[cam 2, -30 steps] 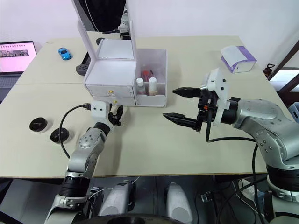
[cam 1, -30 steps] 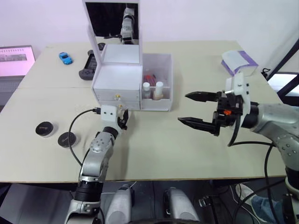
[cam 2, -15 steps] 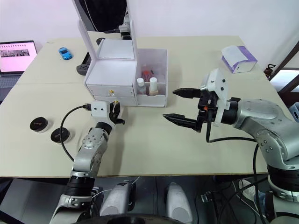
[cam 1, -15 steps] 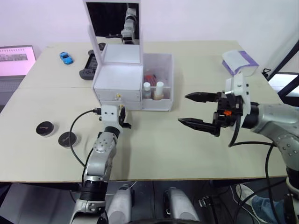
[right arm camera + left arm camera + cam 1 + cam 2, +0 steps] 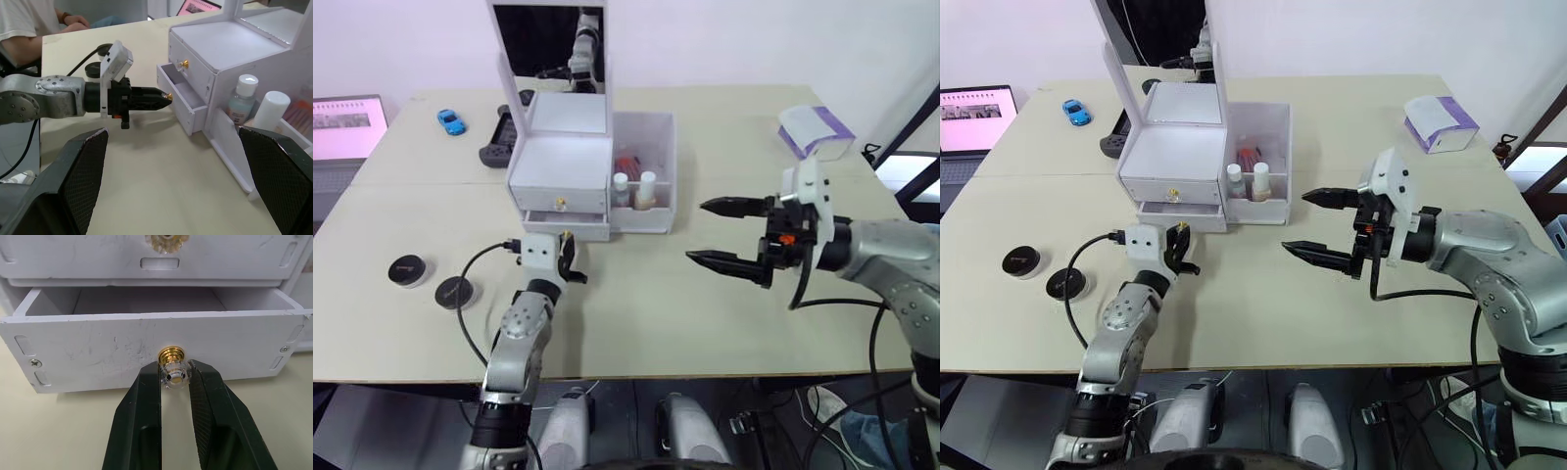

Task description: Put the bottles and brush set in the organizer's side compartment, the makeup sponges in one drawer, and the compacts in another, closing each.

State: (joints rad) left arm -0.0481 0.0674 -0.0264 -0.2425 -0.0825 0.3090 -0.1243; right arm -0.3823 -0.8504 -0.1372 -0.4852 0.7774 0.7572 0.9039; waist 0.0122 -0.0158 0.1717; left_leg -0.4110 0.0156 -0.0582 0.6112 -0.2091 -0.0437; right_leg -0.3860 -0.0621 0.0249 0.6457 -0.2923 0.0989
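The white organizer (image 5: 563,157) stands at the table's middle back with its mirrored lid up. Its lower drawer (image 5: 98,347) is pulled partly out and looks empty inside. My left gripper (image 5: 173,374) is shut on that drawer's gold knob (image 5: 172,372). Two bottles (image 5: 621,186) (image 5: 647,186) stand in the side compartment (image 5: 661,147), with something red (image 5: 626,162) behind them; I cannot tell if it is the brush set. Two black round compacts (image 5: 408,269) (image 5: 453,292) lie at the left. My right gripper (image 5: 698,231) hangs open, right of the organizer. The makeup sponges are out of view.
A blue toy car (image 5: 450,121) and a black game controller (image 5: 499,137) lie behind the organizer on the left. A laptop (image 5: 347,127) sits at the far left, a tissue box (image 5: 815,132) at the back right. A seated person (image 5: 29,19) is beyond the table.
My left gripper has drawn back toward the table's front edge with the knob in it, and the lower drawer has slid out. The right gripper has stayed in place.
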